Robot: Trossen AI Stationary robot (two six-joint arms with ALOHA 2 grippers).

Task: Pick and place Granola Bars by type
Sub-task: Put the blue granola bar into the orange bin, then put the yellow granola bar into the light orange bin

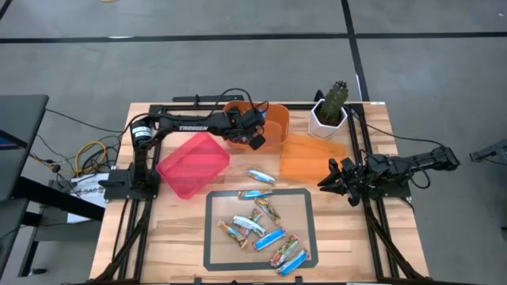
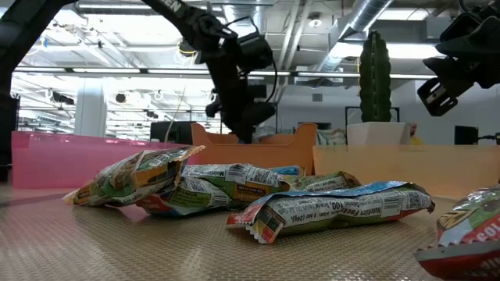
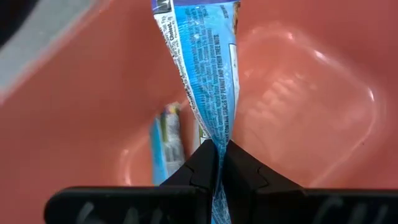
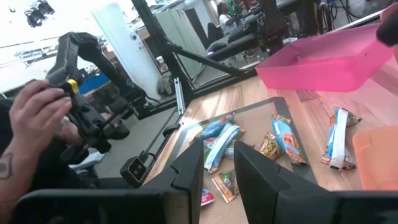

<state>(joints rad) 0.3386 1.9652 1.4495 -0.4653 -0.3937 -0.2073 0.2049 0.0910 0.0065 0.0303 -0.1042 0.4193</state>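
Left gripper (image 1: 255,136) is held over the orange tub (image 1: 273,136) near the far edge of the tabletop, jaws clamped together on one blue and white bar (image 3: 208,74). In the left wrist view the bar is pinched at its twisted end and hangs over the tub's inside; one more blue and white bar (image 3: 163,140) is seen lying on the tub floor.

Right gripper (image 1: 333,180) is parked at the right edge of the table, just beside the orange tray (image 1: 310,158); its jaws are apart and nothing is held.

Loose bars counted from above: one blue and white bar (image 1: 261,176) lies alone on bare wood between the pink bin (image 1: 192,164) and the orange tray. Inside the dark-framed mat (image 1: 215,237) near the front edge, about eight bars (image 1: 261,229) are scattered, roughly half blue and white, the rest multicoloured; some overlap, so the count is not exact.

Bins counted: three, namely one pink, one orange tub, one flat orange tray. The pink bin is set at an angle toward the left.

One potted cactus (image 1: 329,111) stands at the far right corner, behind the tray.

A person's hand (image 4: 34,115) is seen beyond the table in the right wrist view, on a dark control handle (image 4: 74,81).
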